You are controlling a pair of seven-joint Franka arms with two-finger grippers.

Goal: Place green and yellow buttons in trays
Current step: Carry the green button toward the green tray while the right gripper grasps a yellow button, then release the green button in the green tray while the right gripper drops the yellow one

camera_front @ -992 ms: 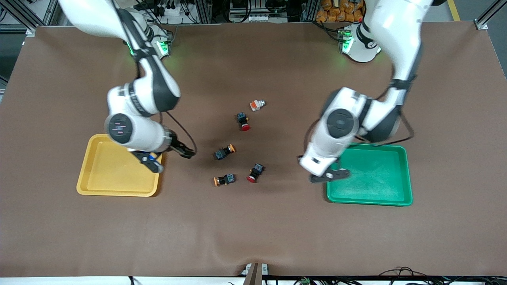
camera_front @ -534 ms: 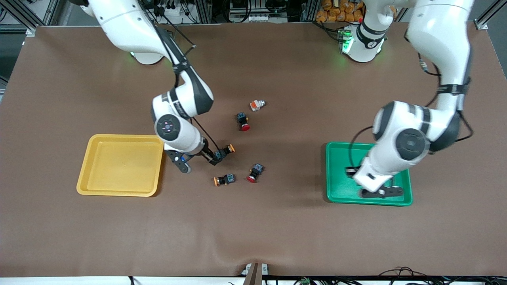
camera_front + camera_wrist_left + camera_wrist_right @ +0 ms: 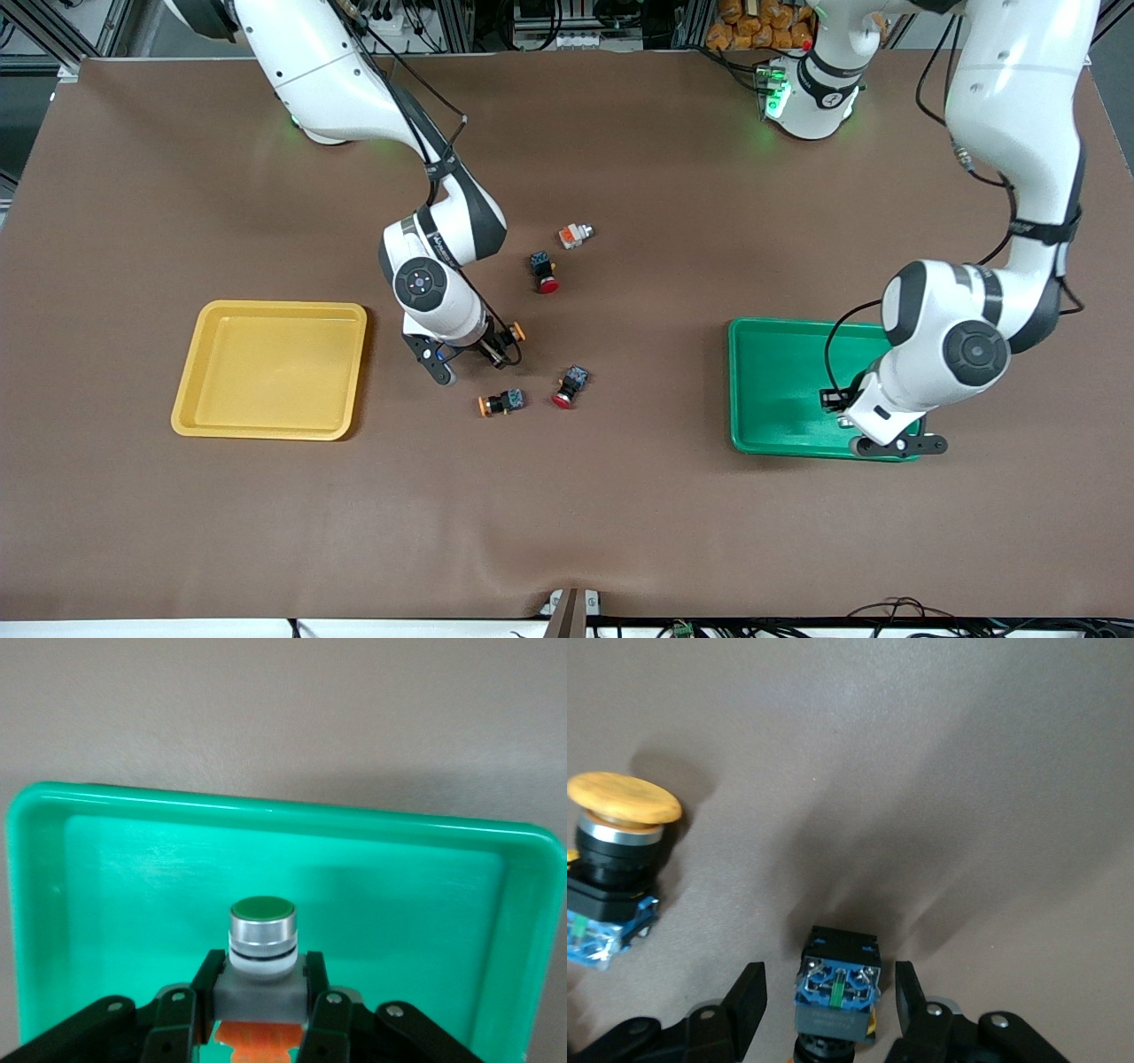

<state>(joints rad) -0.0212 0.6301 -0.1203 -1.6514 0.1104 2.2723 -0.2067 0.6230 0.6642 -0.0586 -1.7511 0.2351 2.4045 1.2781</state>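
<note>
Both arms (image 3: 1019, 80) wear glossy white shells with dark grey joint bands and round grey end caps. Thin black cables loop along them. Green lights glow at the bases. The jaws are black, with visible screws.

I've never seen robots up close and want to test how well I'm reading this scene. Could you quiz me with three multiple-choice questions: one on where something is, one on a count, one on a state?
1. What is the left gripper over?
A. a wooden crate
B. a shallow green plastic tray
C. a metal bowl

2. How many dark-bodied buttons with red round caps lie on the table?
A. two
B. four
C. none

3. How is the left gripper?
A. open, holding nothing
B. shut on a cloth
C. shut on a grey-bodied button with a green round cap

Answers:
1. B, the green rim surrounds the gripper's view.
2. A, one is farther from the front camera, one nearer.
3. C, its fingers pinch the grey body.
</note>
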